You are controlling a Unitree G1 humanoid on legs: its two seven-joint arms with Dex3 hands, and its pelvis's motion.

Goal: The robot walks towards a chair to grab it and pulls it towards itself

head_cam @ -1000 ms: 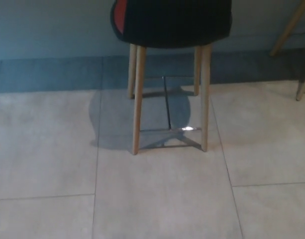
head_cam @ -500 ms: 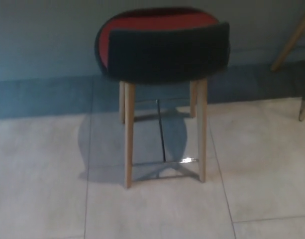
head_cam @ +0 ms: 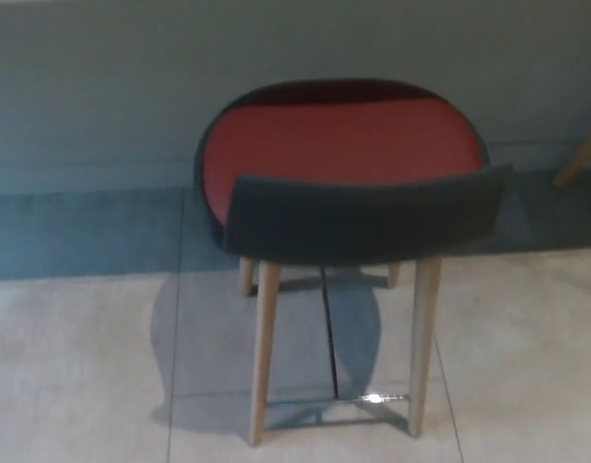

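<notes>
A chair [head_cam: 358, 217] stands in the middle of the head view on pale floor tiles. It has a red seat [head_cam: 343, 145], a low dark backrest facing me and light wooden legs [head_cam: 264, 357] joined near the floor by a thin metal footrest [head_cam: 358, 398]. No part of my arms or hands shows in the picture.
A grey-blue wall [head_cam: 102, 87] runs behind the chair, with a darker strip of floor [head_cam: 73, 231] along its foot. A wooden leg of other furniture [head_cam: 579, 159] pokes in at the right edge. The chair casts a round shadow on the tiles [head_cam: 73, 376].
The whole picture has shifted: the camera has tilted up and come closer. The chair sits lower and larger in view, and its red seat is now fully visible.
</notes>
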